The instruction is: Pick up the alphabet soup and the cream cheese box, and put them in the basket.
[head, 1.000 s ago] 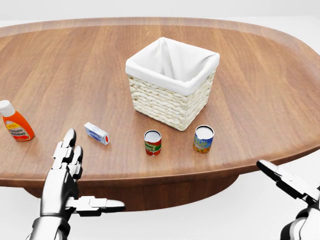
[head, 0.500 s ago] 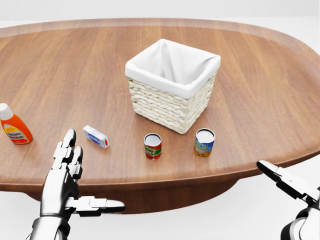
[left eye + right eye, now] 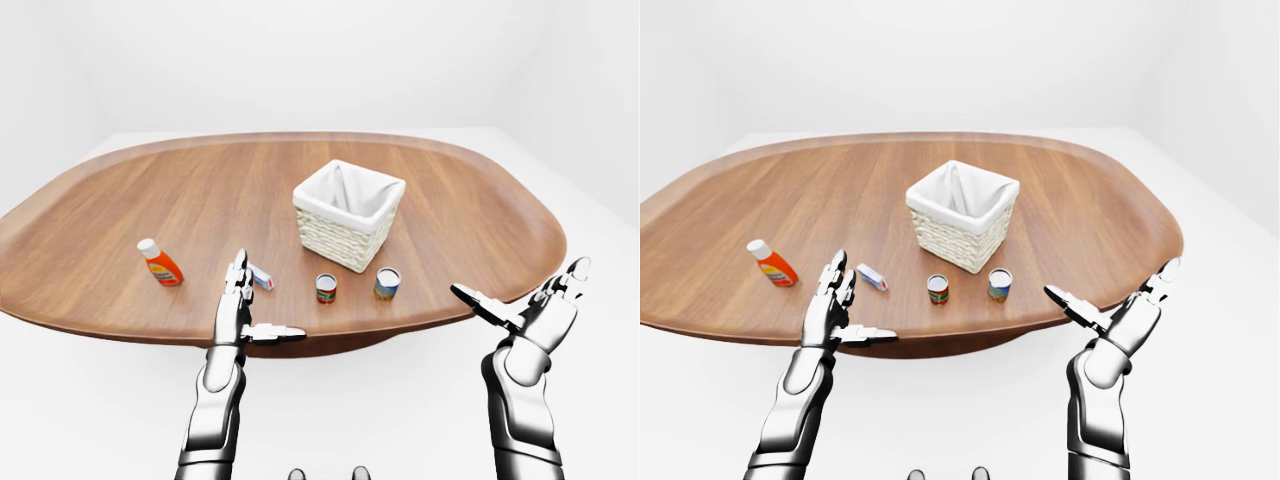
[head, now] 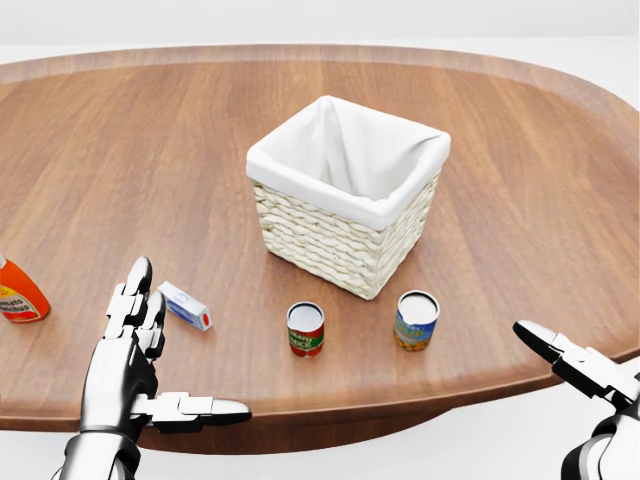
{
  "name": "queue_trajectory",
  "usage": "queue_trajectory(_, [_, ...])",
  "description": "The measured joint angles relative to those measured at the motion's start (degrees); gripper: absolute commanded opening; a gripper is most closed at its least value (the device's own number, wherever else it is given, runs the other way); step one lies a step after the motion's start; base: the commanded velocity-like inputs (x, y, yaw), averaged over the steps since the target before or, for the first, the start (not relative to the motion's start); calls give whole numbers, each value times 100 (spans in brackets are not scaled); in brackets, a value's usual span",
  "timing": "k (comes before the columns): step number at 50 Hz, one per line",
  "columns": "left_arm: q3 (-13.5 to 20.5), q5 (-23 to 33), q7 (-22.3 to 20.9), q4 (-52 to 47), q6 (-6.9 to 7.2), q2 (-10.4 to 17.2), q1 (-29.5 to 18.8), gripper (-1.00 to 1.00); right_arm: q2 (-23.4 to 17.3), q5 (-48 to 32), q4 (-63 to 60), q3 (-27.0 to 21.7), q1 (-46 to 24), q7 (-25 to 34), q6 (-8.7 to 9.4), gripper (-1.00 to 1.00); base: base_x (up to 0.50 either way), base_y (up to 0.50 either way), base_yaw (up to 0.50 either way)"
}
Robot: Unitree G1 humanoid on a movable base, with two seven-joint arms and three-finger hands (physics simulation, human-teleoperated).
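Both hands, left hand and right hand, are hovering spread near the table, short of the soup can, cheese box and basket.

Wooden table carries a wicker basket with white liner. Below it stand a red-labelled can and a blue-labelled can, apart. Small box lies beside left hand, fingers spread. Orange bottle further left. Right hand open, off the table edge.
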Motion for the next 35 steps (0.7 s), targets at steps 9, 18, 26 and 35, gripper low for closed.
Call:
queue_trajectory(9, [0,0,0,1,-1,0,0,100,4,12,-21,-4,6,0,6,100,15,-2,0])
queue_trajectory(18, [0,0,0,2,-2,0,0,100,2,6,7,-2,3,0,-24,100,15,-2,0])
queue_trajectory(26, [0,0,0,2,-2,-1,0,100,2,-8,4,2,7,0,-21,100,15,-1,0])
queue_trajectory(35, [0,-1,0,2,-1,-1,1,100,3,-20,9,5,7,0,-23,100,15,0,0])
